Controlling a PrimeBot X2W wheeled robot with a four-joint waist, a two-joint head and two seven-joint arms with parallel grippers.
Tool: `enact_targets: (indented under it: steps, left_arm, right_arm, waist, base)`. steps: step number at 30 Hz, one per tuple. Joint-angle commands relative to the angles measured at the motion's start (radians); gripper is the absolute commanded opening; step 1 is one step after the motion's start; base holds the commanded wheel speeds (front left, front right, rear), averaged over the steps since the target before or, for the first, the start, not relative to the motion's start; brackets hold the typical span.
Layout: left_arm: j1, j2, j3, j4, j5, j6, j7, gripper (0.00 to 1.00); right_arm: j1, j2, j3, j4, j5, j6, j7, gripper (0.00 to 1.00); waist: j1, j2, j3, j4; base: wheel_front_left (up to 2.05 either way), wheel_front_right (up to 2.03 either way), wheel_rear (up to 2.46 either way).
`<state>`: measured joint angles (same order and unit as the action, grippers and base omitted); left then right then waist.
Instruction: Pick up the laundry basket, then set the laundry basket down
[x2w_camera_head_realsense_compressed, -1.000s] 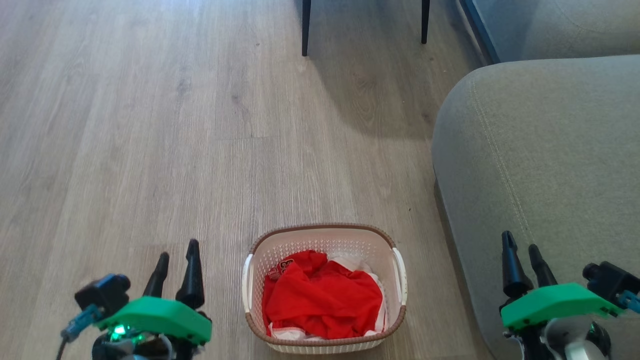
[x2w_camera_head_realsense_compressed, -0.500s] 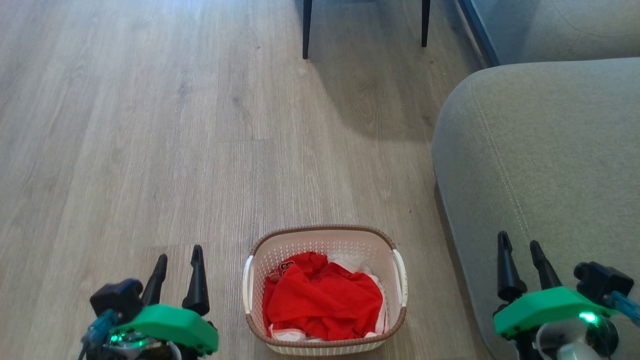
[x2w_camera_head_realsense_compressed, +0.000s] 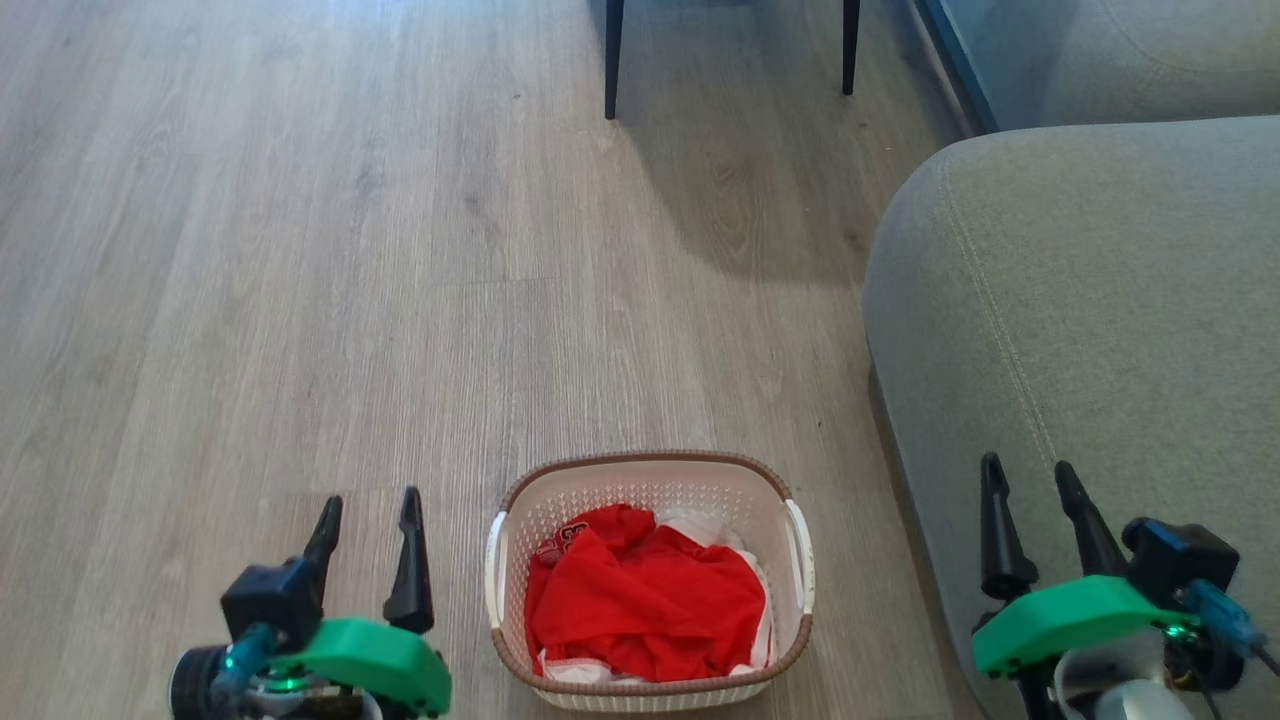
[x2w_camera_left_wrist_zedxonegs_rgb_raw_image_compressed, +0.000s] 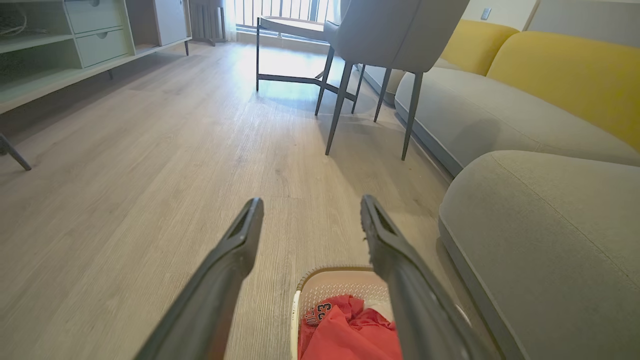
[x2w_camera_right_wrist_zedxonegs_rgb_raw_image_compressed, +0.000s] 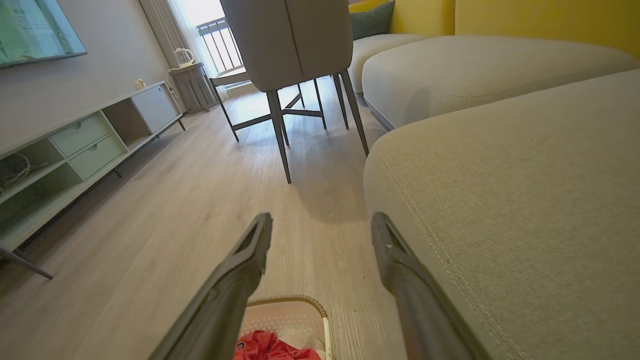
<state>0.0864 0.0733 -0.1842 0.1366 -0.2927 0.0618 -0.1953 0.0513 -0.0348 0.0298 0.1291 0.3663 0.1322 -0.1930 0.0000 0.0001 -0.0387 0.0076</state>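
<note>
One laundry basket (x2w_camera_head_realsense_compressed: 646, 458) sits on the wood floor (x2w_camera_head_realsense_compressed: 300, 260), and I place everything else by it. It holds one bunched red garment (x2w_camera_head_realsense_compressed: 645, 600) over some white cloth. I count two grippers flanking it. The left gripper (x2w_camera_head_realsense_compressed: 371, 500) is just to its left, and the right gripper (x2w_camera_head_realsense_compressed: 1027, 464) is farther off to its right, over the one grey sofa (x2w_camera_head_realsense_compressed: 1090, 300). Both have their fingers spread and hold nothing. Two dark chair legs (x2w_camera_head_realsense_compressed: 611, 55) stand well beyond the basket.
</note>
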Motion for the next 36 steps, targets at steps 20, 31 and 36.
enact_targets:
  steps: [20,31,36]
  left_arm:
    - [-0.009,0.006,-0.002,-0.048,0.248,0.022,-0.066,1.00]
    - [-0.012,0.000,0.003,-0.044,0.249,0.017,-0.066,1.00]
    - [-0.012,-0.002,0.004,-0.044,0.251,0.016,-0.066,1.00]
  right_arm:
    - [-0.003,-0.015,0.048,-0.065,-0.239,-0.002,-0.069,1.00]
    - [-0.006,-0.015,0.047,-0.060,-0.240,-0.002,-0.069,1.00]
    - [-0.008,-0.015,0.045,-0.057,-0.240,-0.002,-0.069,1.00]
  waist:
    - [0.0000,-0.0001,0.000,0.002]
    - [0.0000,-0.0001,0.004,0.003]
    - [0.0000,-0.0001,0.007,0.004]
  base:
    - [0.00,0.00,0.00]
    - [0.00,0.00,0.00]
    - [0.00,0.00,0.00]
